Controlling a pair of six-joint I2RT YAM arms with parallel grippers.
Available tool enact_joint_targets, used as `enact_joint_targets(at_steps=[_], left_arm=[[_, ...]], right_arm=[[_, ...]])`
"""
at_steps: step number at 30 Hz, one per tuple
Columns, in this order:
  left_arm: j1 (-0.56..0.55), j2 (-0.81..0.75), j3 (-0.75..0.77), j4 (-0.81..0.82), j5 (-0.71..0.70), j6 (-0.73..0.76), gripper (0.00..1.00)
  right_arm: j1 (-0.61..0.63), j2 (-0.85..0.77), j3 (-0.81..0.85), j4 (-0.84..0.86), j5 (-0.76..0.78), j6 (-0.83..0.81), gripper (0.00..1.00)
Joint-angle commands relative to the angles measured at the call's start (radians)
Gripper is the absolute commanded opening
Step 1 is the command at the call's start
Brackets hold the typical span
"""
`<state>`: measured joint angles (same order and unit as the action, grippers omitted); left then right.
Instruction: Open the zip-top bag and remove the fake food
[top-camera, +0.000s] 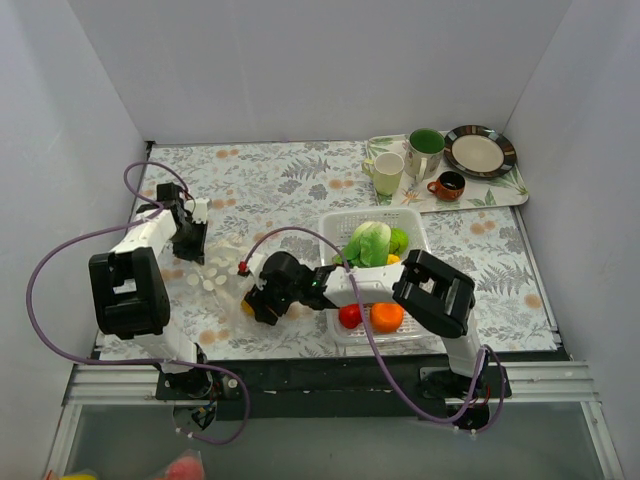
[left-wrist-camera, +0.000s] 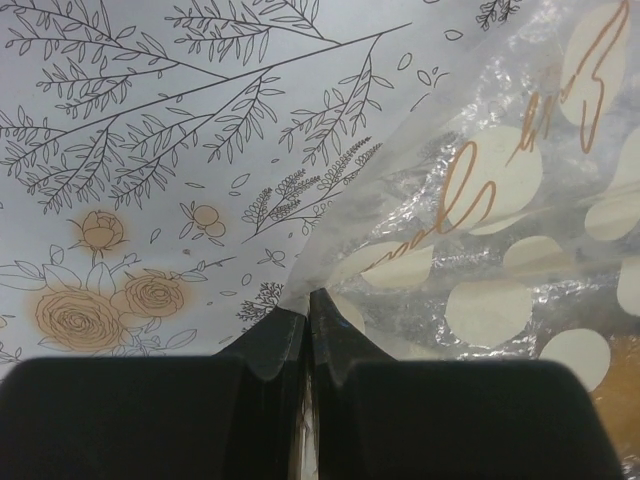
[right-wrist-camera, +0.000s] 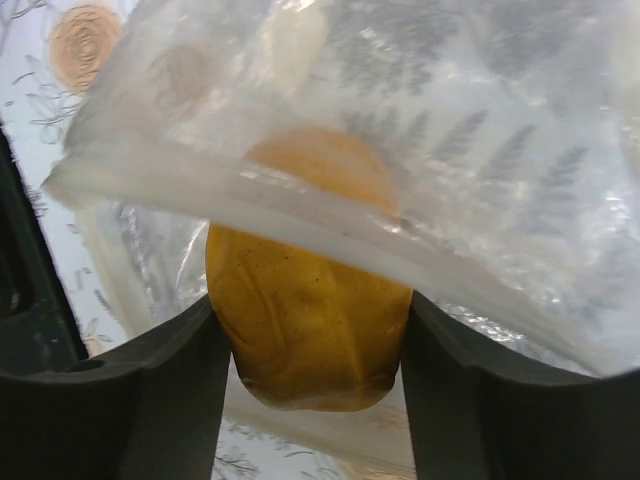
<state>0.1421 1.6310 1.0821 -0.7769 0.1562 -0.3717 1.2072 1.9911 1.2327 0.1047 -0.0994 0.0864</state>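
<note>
The zip-top bag (top-camera: 215, 280), clear with white polka dots, lies on the flowered cloth left of the basket. My left gripper (top-camera: 190, 248) is shut on the bag's edge; in the left wrist view the fingertips (left-wrist-camera: 308, 300) pinch a corner of the bag (left-wrist-camera: 480, 200). My right gripper (top-camera: 256, 302) is at the bag's near right end. In the right wrist view it (right-wrist-camera: 310, 300) is shut on a yellow-orange fake food piece (right-wrist-camera: 300, 330) that sticks out from under the bag's rim (right-wrist-camera: 330, 225); the piece's upper part is hidden under the plastic.
The white perforated basket (top-camera: 330, 216) right of the bag holds lettuce (top-camera: 368, 243), a lime (top-camera: 399, 238), a red fruit (top-camera: 349, 316) and an orange (top-camera: 386, 317). A tray (top-camera: 500, 190) with cups and a plate stands at the back right.
</note>
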Motion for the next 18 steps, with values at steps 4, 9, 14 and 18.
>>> enact_joint_targets(at_steps=[4, 9, 14, 18], left_arm=[[0.001, 0.001, 0.016, 0.027, -0.007, -0.032, 0.00], [0.002, 0.001, 0.006, 0.067, -0.072, -0.049, 0.00], [0.002, 0.015, -0.001, 0.088, -0.099, -0.056, 0.00], [0.010, 0.032, 0.001, 0.131, -0.080, -0.125, 0.00]], right_arm=[[-0.133, -0.064, 0.001, 0.122, 0.081, 0.096, 0.23], [-0.214, -0.133, 0.031, 0.090, -0.061, 0.122, 0.20], [-0.294, -0.210, 0.063, -0.028, -0.287, 0.233, 0.19], [-0.325, -0.311, 0.080, -0.261, -0.281, 0.217, 0.19]])
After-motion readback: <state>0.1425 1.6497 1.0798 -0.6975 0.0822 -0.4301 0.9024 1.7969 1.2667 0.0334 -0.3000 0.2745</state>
